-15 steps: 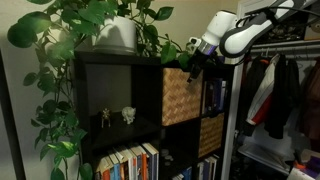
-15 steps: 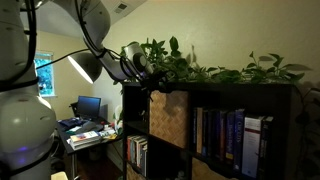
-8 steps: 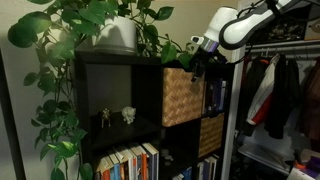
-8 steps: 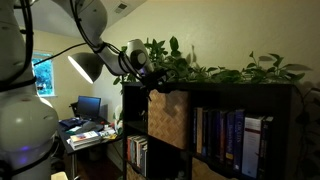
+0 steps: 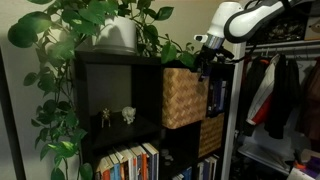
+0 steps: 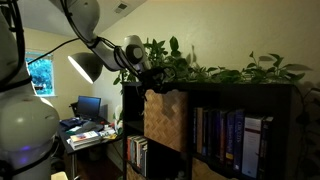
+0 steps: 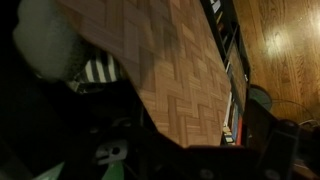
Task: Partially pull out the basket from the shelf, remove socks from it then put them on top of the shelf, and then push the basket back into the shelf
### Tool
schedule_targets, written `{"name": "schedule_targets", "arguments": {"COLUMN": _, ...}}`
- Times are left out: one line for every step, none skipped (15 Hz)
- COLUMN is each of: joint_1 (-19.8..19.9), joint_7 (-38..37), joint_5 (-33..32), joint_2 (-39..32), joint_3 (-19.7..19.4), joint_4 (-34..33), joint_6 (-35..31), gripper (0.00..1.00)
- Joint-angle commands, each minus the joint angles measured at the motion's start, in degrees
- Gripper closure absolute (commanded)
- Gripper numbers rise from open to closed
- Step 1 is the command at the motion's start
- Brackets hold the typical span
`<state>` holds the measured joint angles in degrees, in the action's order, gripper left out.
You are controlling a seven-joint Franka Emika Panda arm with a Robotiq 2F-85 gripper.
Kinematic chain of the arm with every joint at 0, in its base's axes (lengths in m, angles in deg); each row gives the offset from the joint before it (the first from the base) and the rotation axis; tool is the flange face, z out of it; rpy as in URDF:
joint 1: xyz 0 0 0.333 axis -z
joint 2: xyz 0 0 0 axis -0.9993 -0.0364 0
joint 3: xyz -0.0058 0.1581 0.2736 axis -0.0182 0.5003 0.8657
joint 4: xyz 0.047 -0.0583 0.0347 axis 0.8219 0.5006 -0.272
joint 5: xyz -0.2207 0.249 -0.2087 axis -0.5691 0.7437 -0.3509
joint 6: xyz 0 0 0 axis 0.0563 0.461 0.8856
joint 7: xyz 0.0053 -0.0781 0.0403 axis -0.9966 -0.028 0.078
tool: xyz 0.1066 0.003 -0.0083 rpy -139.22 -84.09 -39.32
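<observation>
Shelf: black cube shelf (image 5: 120, 112), tall, standing near the shelf-side edge of the cluttered desk (image 6: 85, 135).
Arm: white robot arm (image 5: 250, 18) reaching in at the shelf's top corner.
Plant: leafy green plant (image 5: 105, 20) sprawled over the shelf top.
Basket: tan woven basket (image 6: 165, 120) in an upper compartment, jutting partway out of the front in both exterior views.
Gripper: gripper (image 5: 206, 62) right at the basket's top rim; fingers apart.
Socks: striped black-and-white fabric (image 7: 97, 70) beside the woven wall in the wrist view; inside or outside the basket, unclear.
</observation>
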<state>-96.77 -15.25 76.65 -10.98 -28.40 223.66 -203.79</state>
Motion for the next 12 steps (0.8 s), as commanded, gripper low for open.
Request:
{"name": "schedule_targets", "arguments": {"joint_1": -1.7, "joint_7": 1.5, "joint_5": 1.3, "joint_2": 6.3, "joint_3": -1.3, "joint_4": 4.9, "joint_6": 6.2, "gripper": 0.00}}
{"name": "schedule_targets", "arguments": {"joint_1": -1.8, "joint_7": 1.4, "joint_5": 1.3, "joint_2": 7.0, "joint_3": -1.3, "joint_4": 5.2, "joint_6": 7.1, "gripper": 0.00}}
{"name": "schedule_targets", "arguments": {"joint_1": -2.3, "joint_7": 1.7, "joint_5": 1.8, "joint_2": 7.6, "joint_3": -1.5, "joint_4": 5.4, "joint_6": 8.1, "gripper": 0.00}}
{"name": "schedule_targets", "arguments": {"joint_1": -2.5, "joint_7": 1.6, "joint_5": 1.9, "joint_2": 8.2, "joint_3": -1.4, "joint_4": 5.6, "joint_6": 9.0, "gripper": 0.00}}
{"name": "schedule_targets", "arguments": {"joint_1": -2.9, "joint_7": 1.6, "joint_5": 2.1, "joint_2": 8.7, "joint_3": -1.5, "joint_4": 5.7, "joint_6": 10.0, "gripper": 0.00}}
{"name": "schedule_targets", "arguments": {"joint_1": -3.1, "joint_7": 1.6, "joint_5": 2.4, "joint_2": 9.2, "joint_3": -1.5, "joint_4": 5.7, "joint_6": 10.9, "gripper": 0.00}}
{"name": "schedule_targets", "arguments": {"joint_1": -3.3, "joint_7": 1.5, "joint_5": 2.5, "joint_2": 9.6, "joint_3": -1.4, "joint_4": 5.7, "joint_6": 11.8, "gripper": 0.00}}
{"name": "schedule_targets", "arguments": {"joint_1": -3.6, "joint_7": 1.4, "joint_5": 2.9, "joint_2": 9.9, "joint_3": -1.5, "joint_4": 5.7, "joint_6": 12.6, "gripper": 0.00}}
{"name": "schedule_targets", "arguments": {"joint_1": -3.6, "joint_7": 0.8, "joint_5": 3.2, "joint_2": 10.1, "joint_3": -1.4, "joint_4": 5.5, "joint_6": 13.2, "gripper": 0.00}}
{"name": "schedule_targets", "arguments": {"joint_1": -3.6, "joint_7": 0.4, "joint_5": 3.7, "joint_2": 10.1, "joint_3": -1.4, "joint_4": 5.1, "joint_6": 13.8, "gripper": 0.00}}
{"name": "schedule_targets", "arguments": {"joint_1": -3.0, "joint_7": -1.3, "joint_5": 3.3, "joint_2": 9.8, "joint_3": -0.9, "joint_4": 4.6, "joint_6": 13.8, "gripper": 0.00}}
{"name": "schedule_targets", "arguments": {"joint_1": -2.7, "joint_7": -2.1, "joint_5": 3.3, "joint_2": 9.7, "joint_3": -0.8, "joint_4": 4.2, "joint_6": 13.6, "gripper": 0.00}}
